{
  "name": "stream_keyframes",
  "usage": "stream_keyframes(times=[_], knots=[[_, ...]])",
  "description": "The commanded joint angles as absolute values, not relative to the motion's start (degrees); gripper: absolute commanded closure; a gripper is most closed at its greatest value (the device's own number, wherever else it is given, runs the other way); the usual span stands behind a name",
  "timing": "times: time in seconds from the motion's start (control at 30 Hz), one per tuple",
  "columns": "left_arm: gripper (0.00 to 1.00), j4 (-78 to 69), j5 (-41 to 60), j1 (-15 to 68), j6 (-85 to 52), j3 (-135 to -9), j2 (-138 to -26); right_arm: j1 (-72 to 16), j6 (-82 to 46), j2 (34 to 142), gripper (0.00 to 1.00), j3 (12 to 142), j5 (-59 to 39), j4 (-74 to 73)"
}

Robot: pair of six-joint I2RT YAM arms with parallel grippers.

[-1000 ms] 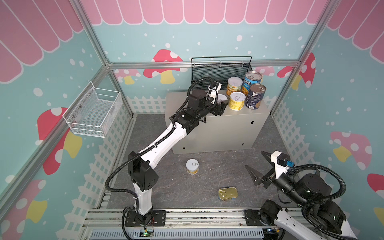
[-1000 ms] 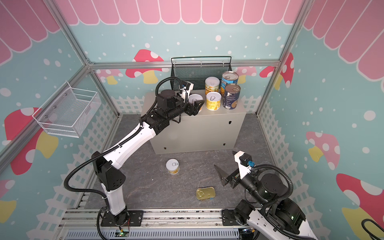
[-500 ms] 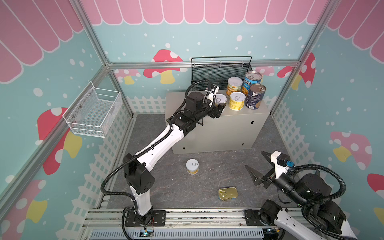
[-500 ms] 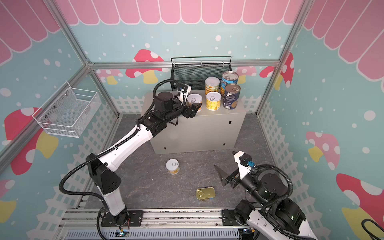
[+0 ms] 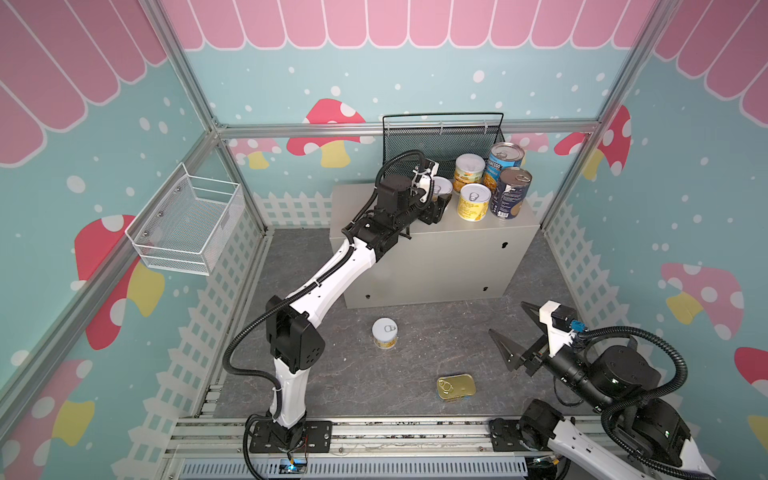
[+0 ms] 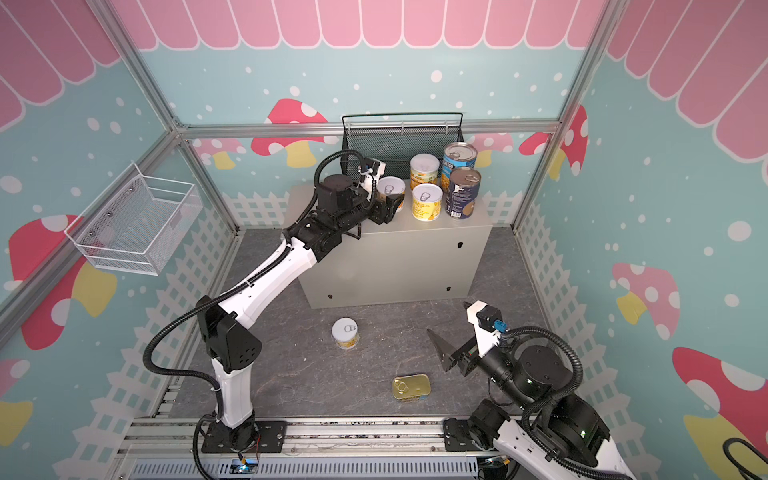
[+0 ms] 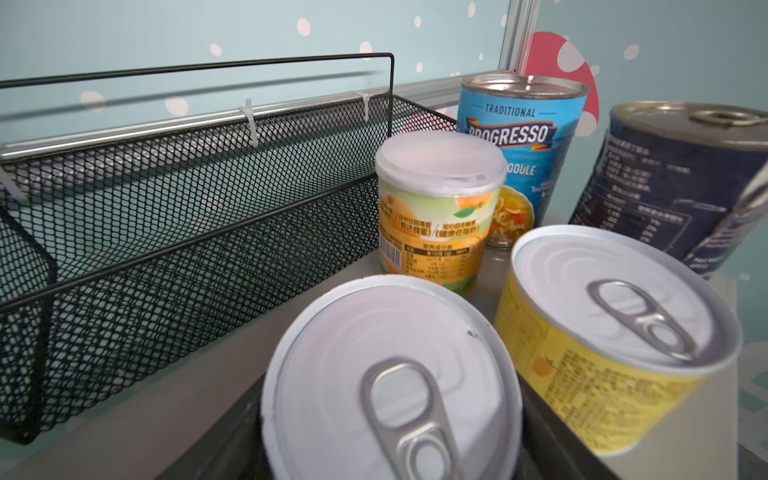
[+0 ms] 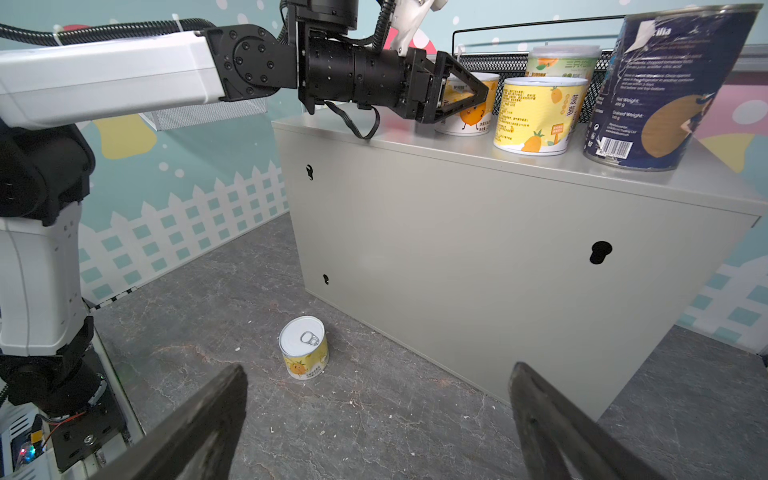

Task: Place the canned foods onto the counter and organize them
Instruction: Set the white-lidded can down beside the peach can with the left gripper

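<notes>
A: Well, straddling a tin (image 7: 390,374) on the counter (image 5: 457,257) with the left gripper (image 5: 439,196); squeezing or not, impossible telling.
B: Crowding it: four cans (image 5: 473,202) just beside, basket (image 7: 166,208) behind. Holding right gripper (image 5: 507,318) agape; leaving floor tin (image 5: 385,332) and SPAM (image 5: 456,386) below.

Bench (image 5: 357,199): five tins are stood upright on the right part of its top, three yellow-labelled tins (image 5: 473,202) and two taller blue tins (image 5: 510,193). Floor (image 5: 436,324): one small yellow tin (image 5: 385,332) and one flat gold tin (image 5: 456,386) are found well apart.
</notes>
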State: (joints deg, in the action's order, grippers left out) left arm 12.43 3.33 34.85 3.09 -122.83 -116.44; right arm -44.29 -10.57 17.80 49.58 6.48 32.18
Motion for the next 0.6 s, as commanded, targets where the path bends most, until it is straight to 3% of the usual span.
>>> stream_keyframes(times=[0.0,0.57], knots=[[0.24,13.3,2.0,33.7,4.6,-127.9,-119.3,-44.5,-10.9,18.2,0.01,50.2,6.8,31.6],[0.24,17.0,5.5,32.5,4.1,-139.7,-127.4,-44.5,-10.8,18.6,0.01,50.5,7.3,32.3]])
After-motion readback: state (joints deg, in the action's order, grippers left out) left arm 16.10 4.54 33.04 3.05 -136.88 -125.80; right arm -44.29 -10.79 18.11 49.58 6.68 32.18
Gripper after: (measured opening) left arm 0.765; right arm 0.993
